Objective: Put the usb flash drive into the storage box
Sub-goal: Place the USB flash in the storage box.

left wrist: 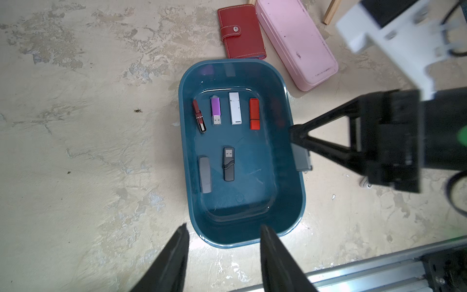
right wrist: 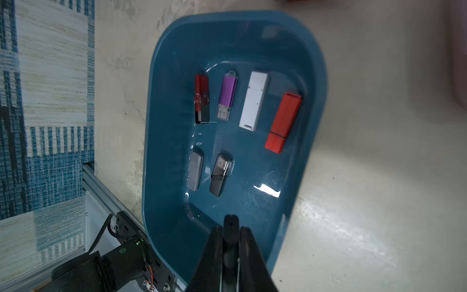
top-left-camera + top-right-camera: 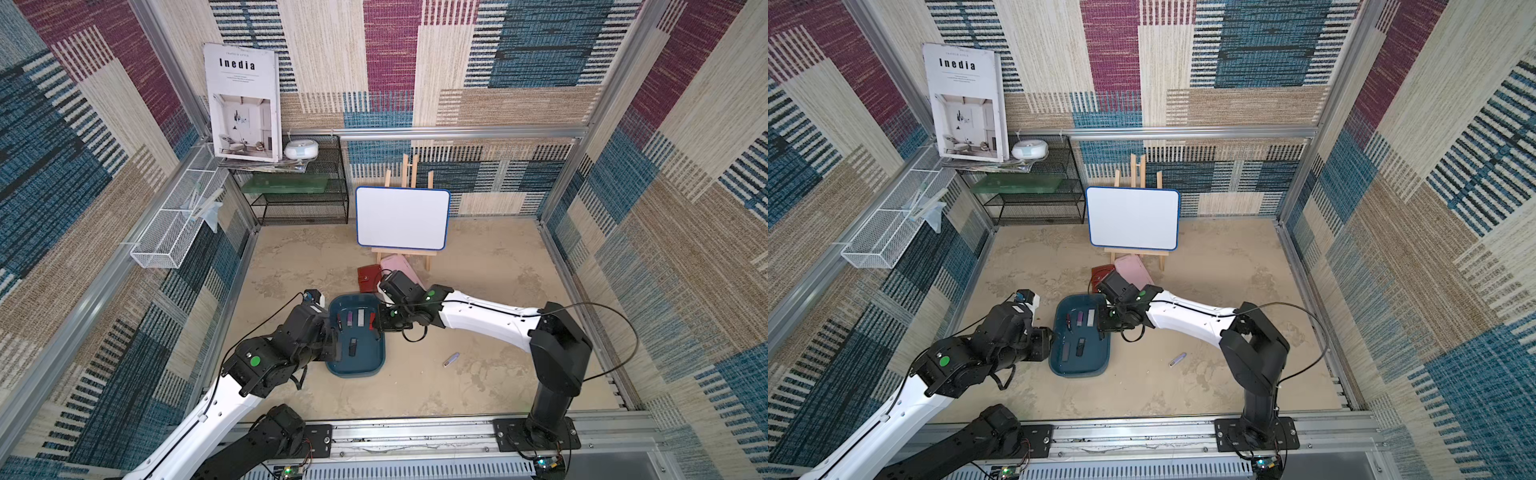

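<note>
Jaws on the right clamp the usb flash drive (image 1: 301, 158) over the storage box (image 1: 186, 151) rim; left jaws gape nearby.

You've got bright, even light in both top views, walls (image 3: 83, 166) bowing at the edges. Right wrist: white glare on the storage box (image 2: 166, 141) floor just beyond the fingers (image 2: 252, 257), fingers soft, blur well past them.

In the storage box (image 1: 288, 182), flash drives (image 1: 235, 108) — behind it, wallet (image 1: 241, 31) and case (image 1: 295, 43)
</note>
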### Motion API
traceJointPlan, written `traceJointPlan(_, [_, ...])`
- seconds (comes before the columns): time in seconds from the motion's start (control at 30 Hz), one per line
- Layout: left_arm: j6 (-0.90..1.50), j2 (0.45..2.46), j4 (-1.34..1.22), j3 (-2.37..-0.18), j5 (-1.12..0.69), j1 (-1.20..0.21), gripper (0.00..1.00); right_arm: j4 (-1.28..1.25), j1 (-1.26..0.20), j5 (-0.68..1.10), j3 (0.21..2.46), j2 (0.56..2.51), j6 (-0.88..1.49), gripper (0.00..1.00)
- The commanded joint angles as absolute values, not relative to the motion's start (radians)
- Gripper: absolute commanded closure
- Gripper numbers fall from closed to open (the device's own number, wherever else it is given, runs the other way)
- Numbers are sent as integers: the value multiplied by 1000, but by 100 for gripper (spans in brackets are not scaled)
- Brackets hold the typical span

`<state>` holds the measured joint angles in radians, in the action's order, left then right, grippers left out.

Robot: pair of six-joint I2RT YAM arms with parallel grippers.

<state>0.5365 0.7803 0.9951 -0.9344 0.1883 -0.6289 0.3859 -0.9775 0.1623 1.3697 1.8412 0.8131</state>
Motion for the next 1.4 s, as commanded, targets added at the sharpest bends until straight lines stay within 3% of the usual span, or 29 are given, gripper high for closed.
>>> traceJointPlan(0.0, [543,769,1003,-940,216,-628,50,409,-1000,171,1424,1904,784,93])
traceJointPlan(0.33, [538,782,1002,-940,213,-627,49,477,-1032,97,1547,2086,812,88])
traceJointPlan(1.03, [533,790,1000,-939,192,-628,49,408,-1041,141,1555,2188,884,77])
traceJointPlan(1.27, [532,793,1001,-939,192,-629,49,432,-1044,136,1569,2174,874,57])
traceJointPlan(1.37, [533,793,1001,-939,193,-629,49,443,-1045,132,1572,2155,867,54])
